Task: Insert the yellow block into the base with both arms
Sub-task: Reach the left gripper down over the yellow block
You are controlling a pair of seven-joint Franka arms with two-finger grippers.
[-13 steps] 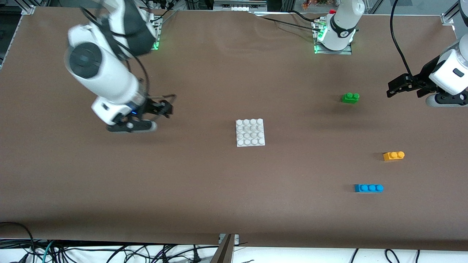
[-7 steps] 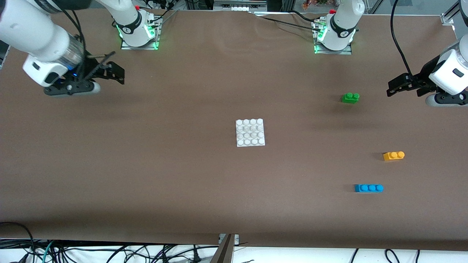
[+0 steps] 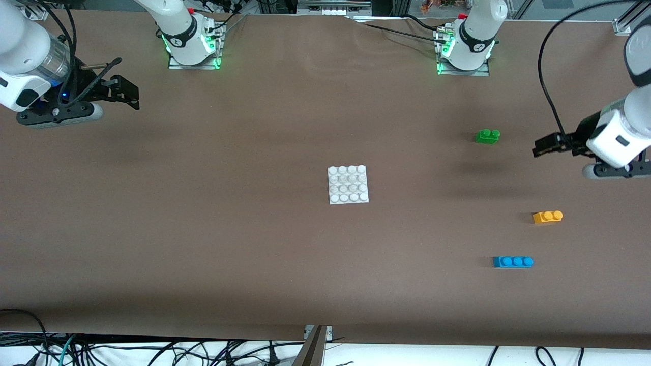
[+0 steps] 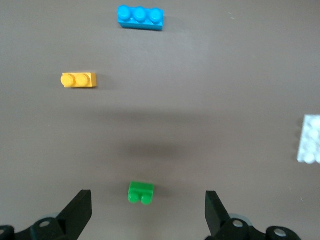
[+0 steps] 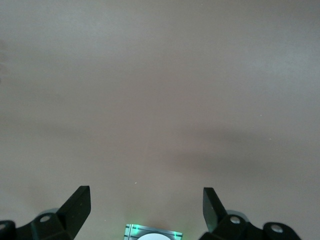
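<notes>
While both arms hung at table (image 3: 203, 264) ends, wide bare brown stretch surrounded base (image 3: 348, 184) mid-table. My right gripper (image 3: 119, 91) jaws spread, empty; my left gripper (image 3: 546, 147) likewise. Yellow block (image 3: 548, 217) lay toward left arm's end, nearer front camera than green brick (image 3: 487, 136).

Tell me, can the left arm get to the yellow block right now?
Probably yes. The left gripper hangs open over bare table at the left arm's end, and the yellow block lies alone nearby, apart from the green brick and blue brick.
</notes>
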